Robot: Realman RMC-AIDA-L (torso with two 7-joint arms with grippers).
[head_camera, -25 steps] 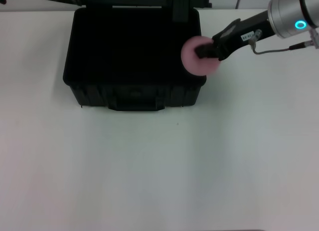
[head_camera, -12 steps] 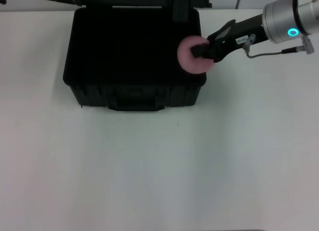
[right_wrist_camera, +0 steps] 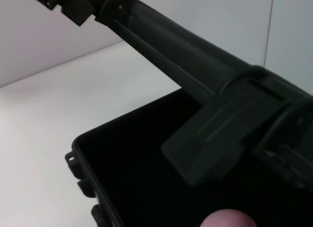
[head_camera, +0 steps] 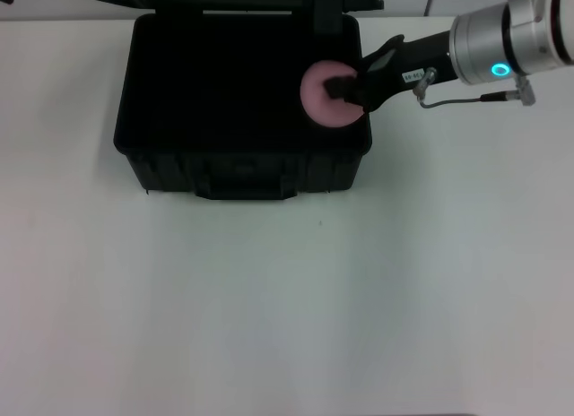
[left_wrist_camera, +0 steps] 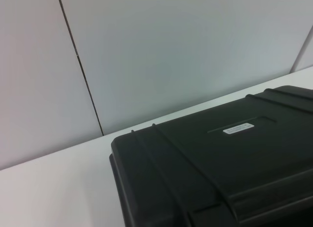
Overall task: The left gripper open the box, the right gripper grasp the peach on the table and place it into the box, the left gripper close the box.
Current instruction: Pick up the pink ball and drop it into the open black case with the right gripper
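The black box (head_camera: 161, 160) stands open at the back middle of the white table (head_camera: 269, 299), its lid (right_wrist_camera: 195, 65) raised behind it. My right gripper (head_camera: 343, 87) is shut on the pink peach (head_camera: 318, 100) and holds it above the right part of the box's dark interior, just inside the right rim. The right wrist view looks into the open box (right_wrist_camera: 80, 151), with the top of the peach (right_wrist_camera: 227, 219) showing. In the left wrist view, the outside of the lid (left_wrist_camera: 195, 168) and its white label (left_wrist_camera: 238, 128) are close by. The left gripper itself just shows at the top left edge of the head view, by the lid.
The right arm with its blue-cyan ring (head_camera: 499, 70) and a thin cable (head_camera: 448, 98) reaches in from the back right. A pale wall (left_wrist_camera: 171, 51) rises behind the table. Bare white table lies in front of the box and to both sides.
My right gripper has carried the peach leftward, from over the box's right rim to over its interior. The box and lid have not moved.
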